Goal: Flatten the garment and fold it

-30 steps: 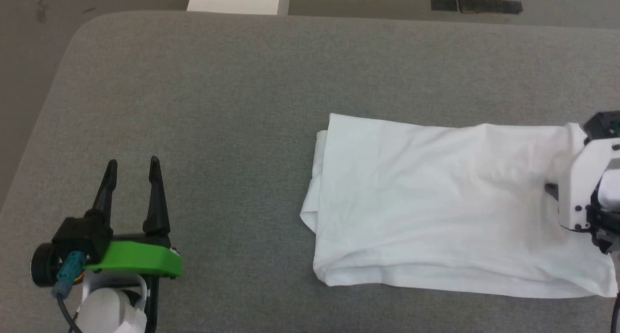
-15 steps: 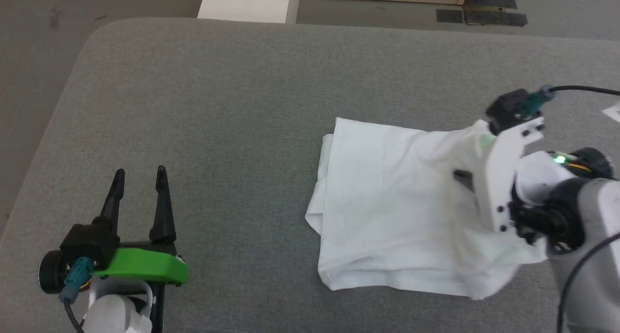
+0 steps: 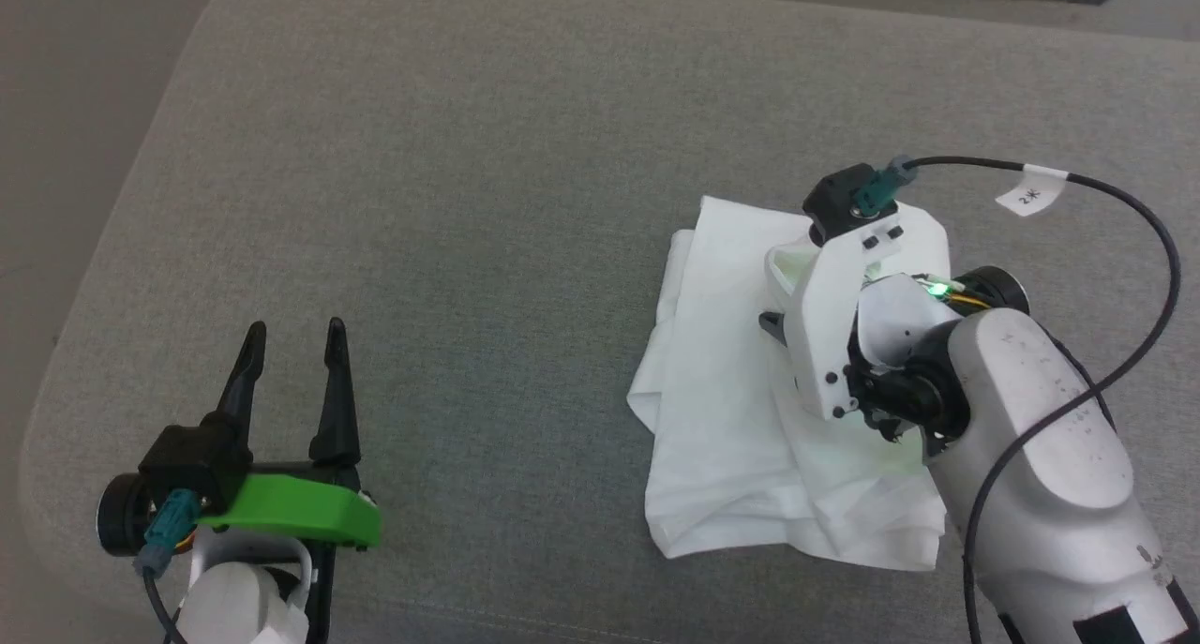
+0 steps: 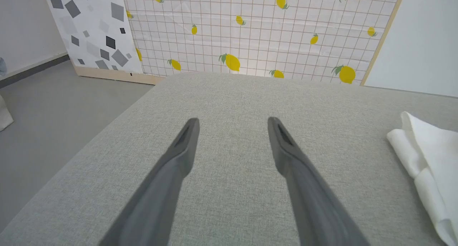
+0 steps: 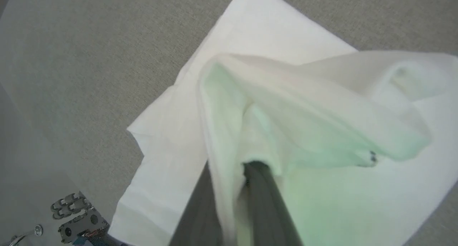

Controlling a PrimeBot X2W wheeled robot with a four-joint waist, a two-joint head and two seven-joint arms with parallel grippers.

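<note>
Over on the right side of the grey fabric-covered worktop lies the white thin-fabric shirt, doubled into a rough rectangle with a rumpled near edge. My right claw is clenched on a raised flap of it. In the right wrist view the cloth drapes over and between both dark fingers, tinted faintly green, and billows above the flat layers beneath. My left claw is released, jaws wide, grasping nothing, well apart from the shirt towards the worktop's left end.

I judge I am partway through carrying this flap across for a further fold. Several things worry me. The fabric is thin and slack, so the pinch may slide off and drop the flap short. With only one corner held, the fold may land skewed or bunched. Cloth wrapped around the fingers could cling when I let go and drag the top layer askew. The lower layers are unpinned and may creep along the worktop. The black cable with its white tag arcs close by and might brush the shirt.
</note>
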